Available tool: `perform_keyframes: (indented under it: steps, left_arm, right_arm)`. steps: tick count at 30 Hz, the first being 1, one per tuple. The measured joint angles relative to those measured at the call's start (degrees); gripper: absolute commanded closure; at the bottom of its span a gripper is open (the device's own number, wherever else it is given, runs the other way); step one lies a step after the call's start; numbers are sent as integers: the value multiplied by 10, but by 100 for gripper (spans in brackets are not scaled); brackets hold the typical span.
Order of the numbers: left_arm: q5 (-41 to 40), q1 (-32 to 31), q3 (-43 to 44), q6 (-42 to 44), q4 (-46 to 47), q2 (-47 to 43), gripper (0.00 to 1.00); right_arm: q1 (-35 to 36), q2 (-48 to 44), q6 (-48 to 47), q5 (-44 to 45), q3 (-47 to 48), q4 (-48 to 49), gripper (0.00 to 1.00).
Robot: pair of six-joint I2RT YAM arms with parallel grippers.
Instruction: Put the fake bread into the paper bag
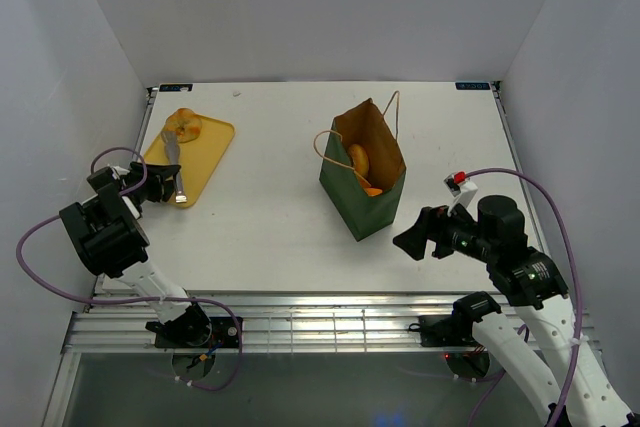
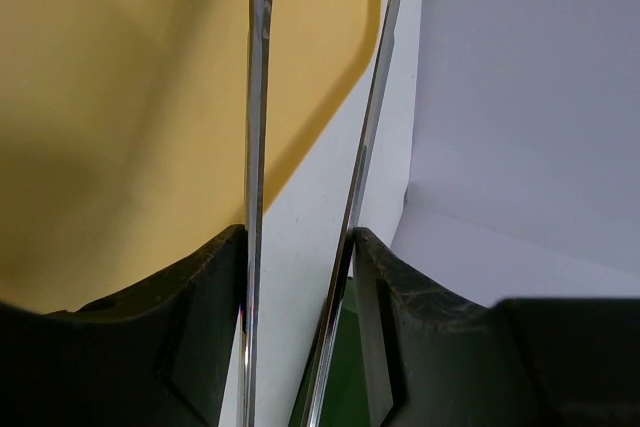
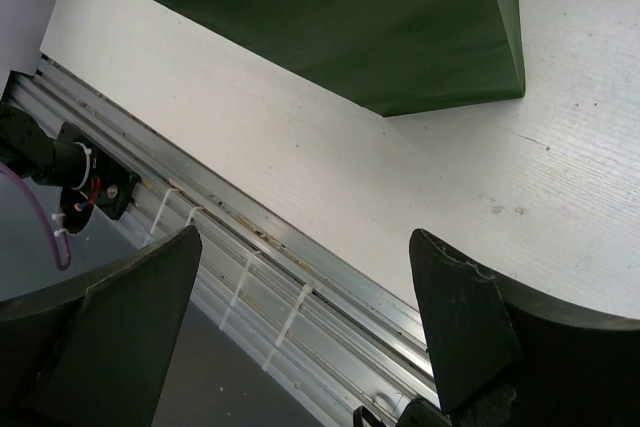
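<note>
A golden bagel-like bread piece [image 1: 184, 125] lies at the far end of the yellow tray [image 1: 205, 162]. The dark green paper bag [image 1: 372, 202] stands open mid-table, with orange bread pieces [image 1: 358, 159] inside it. My left gripper [image 1: 158, 190] is part open around the metal tongs [image 1: 172, 157], whose tips reach the bread on the tray. In the left wrist view the two tong arms [image 2: 258, 147] run between my fingers [image 2: 215, 277] over the tray [image 2: 120, 97]. My right gripper [image 1: 410, 241] is open and empty, just right of the bag's near corner, and the bag also shows in the right wrist view [image 3: 350, 17].
The aluminium rail [image 3: 260, 247] of the table's near edge runs under my right gripper [image 3: 305, 247]. White walls enclose the table on the left, back and right. The bag's string handles [image 1: 392, 107] stick out, one to the left and one toward the back.
</note>
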Motion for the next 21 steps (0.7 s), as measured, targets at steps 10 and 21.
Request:
perform_keyframes:
  steps: [10, 21]
  left_arm:
    - [27, -16, 0, 4, 0, -3, 44]
    - [48, -17, 29, -14, 0, 36, 44]
  right_arm:
    - [0, -10, 1, 0, -5, -1, 10]
    - [0, -13, 1, 1, -5, -1, 10]
